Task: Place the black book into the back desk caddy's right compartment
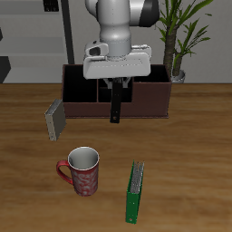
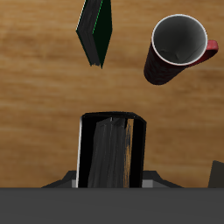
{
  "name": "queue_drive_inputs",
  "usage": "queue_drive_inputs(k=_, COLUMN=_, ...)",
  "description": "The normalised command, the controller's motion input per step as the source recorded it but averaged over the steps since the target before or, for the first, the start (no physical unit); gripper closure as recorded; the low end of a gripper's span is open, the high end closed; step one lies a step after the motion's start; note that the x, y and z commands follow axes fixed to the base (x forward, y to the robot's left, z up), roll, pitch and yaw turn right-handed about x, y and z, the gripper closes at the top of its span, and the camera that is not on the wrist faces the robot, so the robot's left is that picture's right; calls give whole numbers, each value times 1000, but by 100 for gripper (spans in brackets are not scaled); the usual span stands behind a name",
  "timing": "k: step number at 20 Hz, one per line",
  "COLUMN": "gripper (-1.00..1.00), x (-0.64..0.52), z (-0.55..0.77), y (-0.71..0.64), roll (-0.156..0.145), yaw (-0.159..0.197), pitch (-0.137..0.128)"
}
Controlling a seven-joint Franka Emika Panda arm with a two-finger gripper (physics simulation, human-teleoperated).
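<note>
Black book (image 1: 115, 102) hangs upright from my gripper (image 1: 116, 85), jaws clamped on its upper end, lifted clear of the bench (image 1: 190, 172). From the exterior view it sits in front of the back desk caddy (image 1: 156, 102), roughly at the caddy's middle, its lower end showing against the caddy's front wall. I cannot tell from these views how close it is to that wall. The right compartment (image 1: 77, 83) holds no book that I can see.

Wrist view: black book (image 2: 109, 150) fills the space between the fingers (image 2: 79, 149), dark cover faces on both sides, page block end-on toward the camera.

Other items on the bench: red patterned mug (image 1: 82, 169), upright, handle out to one side, nearer the front edge; green book (image 1: 134, 192) standing on edge beside the mug, apart from it; grey book (image 1: 55, 120) standing upright near one end of the caddy. Potted plant (image 1: 178, 34) behind the caddy's other end.
</note>
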Motion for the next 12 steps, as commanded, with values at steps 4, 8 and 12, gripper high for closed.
queue_drive_inputs(k=4, gripper=100, x=-449, z=514, y=255, roll=76, yaw=19, pitch=-43)
queue_drive_inputs(k=8, gripper=100, x=-611, z=435, y=224, roll=5, yaw=15, pitch=-78)
queue_drive_inputs(k=12, gripper=100, x=-556, z=303, y=174, roll=39, yaw=-19, pitch=-28)
